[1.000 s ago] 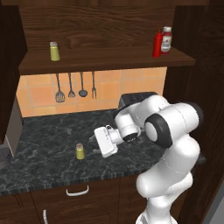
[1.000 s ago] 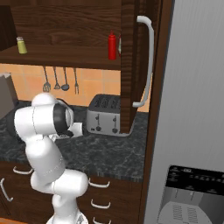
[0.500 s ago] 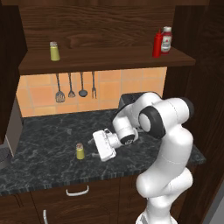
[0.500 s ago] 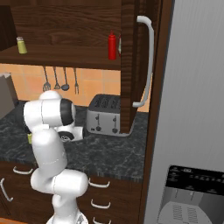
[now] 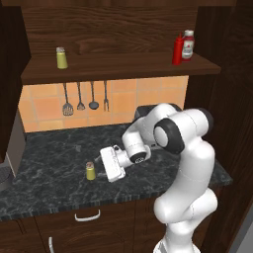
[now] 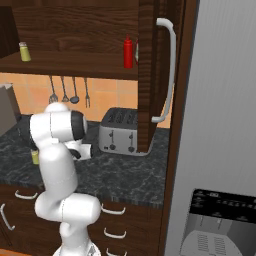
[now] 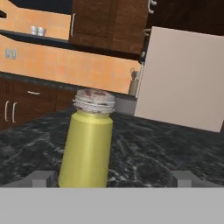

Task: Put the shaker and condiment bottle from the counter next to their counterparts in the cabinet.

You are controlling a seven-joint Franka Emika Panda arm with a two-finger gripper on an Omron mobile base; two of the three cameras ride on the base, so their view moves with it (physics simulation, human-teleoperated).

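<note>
Gripper [image 5: 99, 170]: spread wide, released, nothing grasped, levelling w/ shaker [image 5: 90, 171] on counter [image 5: 49, 168].
Offset: shaker sitting left of centre in hand view.
Risk: left finger clipping shaker, tipping or rolling it.

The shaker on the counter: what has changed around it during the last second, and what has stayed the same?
The arm folded its elbow in and brought the open gripper closer to the shaker on the counter; the jaws are still just short of it, not yet closed. Nothing was grasped or released. The shaker itself, the second shaker and both bottles on the cabinet shelf stayed where they were.
</note>
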